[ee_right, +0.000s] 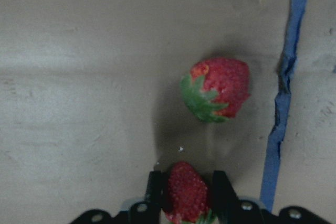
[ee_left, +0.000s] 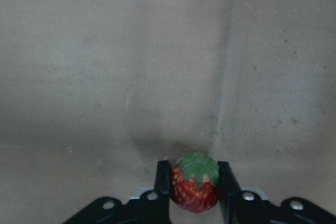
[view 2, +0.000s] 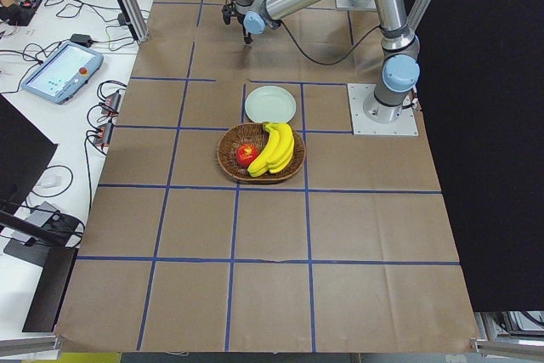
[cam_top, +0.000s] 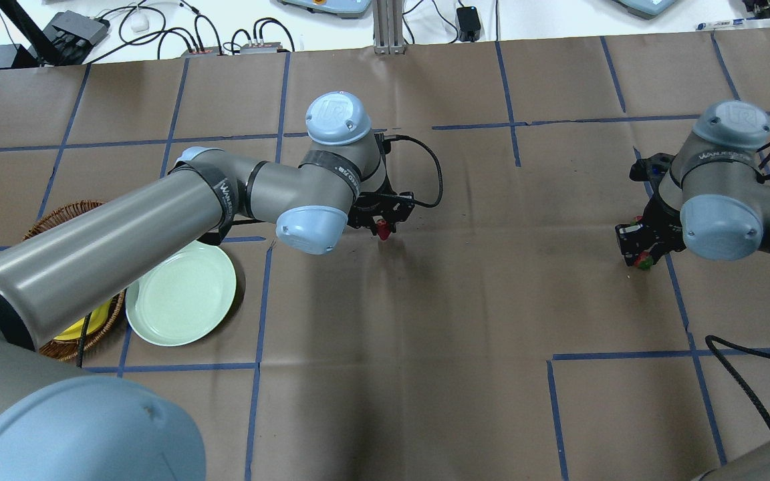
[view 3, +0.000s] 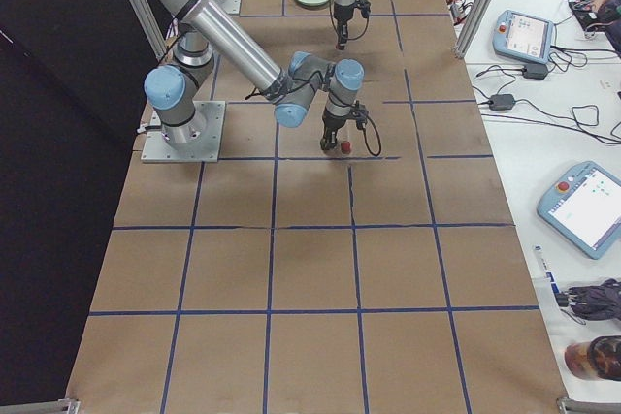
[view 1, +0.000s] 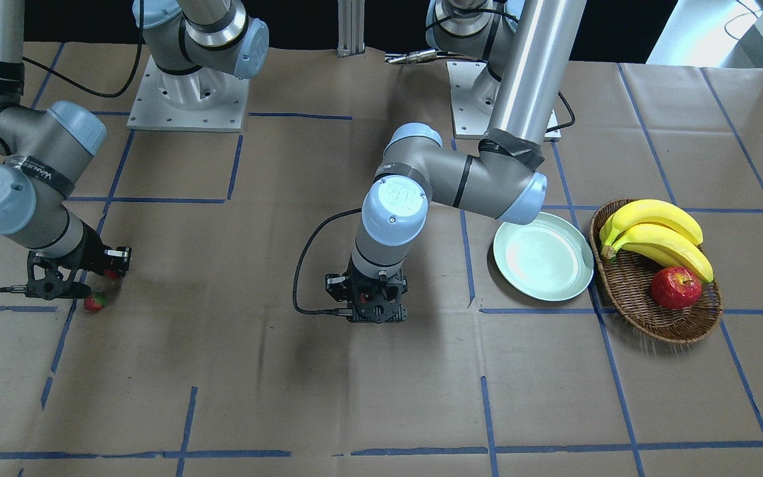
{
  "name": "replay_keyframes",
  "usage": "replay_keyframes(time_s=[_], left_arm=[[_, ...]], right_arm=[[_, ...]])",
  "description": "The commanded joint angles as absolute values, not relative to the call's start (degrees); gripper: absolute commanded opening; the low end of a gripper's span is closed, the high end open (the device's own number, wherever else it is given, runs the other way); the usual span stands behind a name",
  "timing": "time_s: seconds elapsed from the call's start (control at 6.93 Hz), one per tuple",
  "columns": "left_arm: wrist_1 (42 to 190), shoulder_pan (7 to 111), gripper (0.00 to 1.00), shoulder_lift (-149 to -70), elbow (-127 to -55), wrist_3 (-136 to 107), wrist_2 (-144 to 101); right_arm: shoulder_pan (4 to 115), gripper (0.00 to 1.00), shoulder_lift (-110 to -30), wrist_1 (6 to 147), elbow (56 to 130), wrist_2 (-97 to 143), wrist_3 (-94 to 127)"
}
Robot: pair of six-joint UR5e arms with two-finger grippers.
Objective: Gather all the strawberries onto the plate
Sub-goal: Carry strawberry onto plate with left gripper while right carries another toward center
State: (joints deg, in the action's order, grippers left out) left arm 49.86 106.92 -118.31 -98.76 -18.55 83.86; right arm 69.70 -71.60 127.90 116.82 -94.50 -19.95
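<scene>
The strawberries are split three ways. One (ee_left: 195, 188) sits clamped between the fingers of the left pincer (ee_left: 194, 176), leafy top facing away from the wrist. A second (ee_right: 185, 191) sits between the right pincer's still-closing fingers, leafy top towards the wrist. The third (ee_right: 219, 88) lies loose on the worktop (view 1: 355, 397) just ahead of the right pincer, beside a blue tape line (ee_right: 283, 103). The left pincer is narrowed onto its berry; the right one is still closing. Whether the left berry has cleared the paper is hard to judge, perhaps only just.

The mint-green plate (view 1: 544, 262) is bare, touching or nearly touching the wicker basket (view 1: 653, 324) that holds the bananas (view 1: 660, 235) and the apple (view 1: 676, 288). It lies near the left pincer and well apart from the right one.

The likeliest trouble is a lost grip. Each berry is small, rounded and, once gripped, pinched only at its sides, so a quick swing could squirt it out. The right arm's carry is the longer, giving more chance of that. Both arms heading for the plate together could crowd each other there. A release made too far over could send a berry into the basket. The loose berry, so close to the right pincer, could be nudged away.
</scene>
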Motion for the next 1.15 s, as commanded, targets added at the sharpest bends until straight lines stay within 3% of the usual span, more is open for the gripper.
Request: replay_keyframes(time_s=[0.0,0.43,0.87,1.01], left_arm=[[53.6,98.9,0.00,-108.6,-104.3,-5.4,87.6],[52.6,83.2,0.00,-97.5,-120.2,15.5,93.5],[51.6,74.4,0.04,-98.0,-123.0,24.4,93.6],[51.7,73.3,0.37,-98.7,-123.2,24.7,93.5]], right_arm=[[69.6,0.04,-72.7,127.6,116.3,-94.7,-20.0],[72.1,0.04,-81.2,109.3,107.4,-93.4,-16.1],[89.1,0.04,-78.6,109.5,104.5,-88.1,-2.5],[95.1,0.04,-76.4,109.9,103.4,-87.1,5.4]])
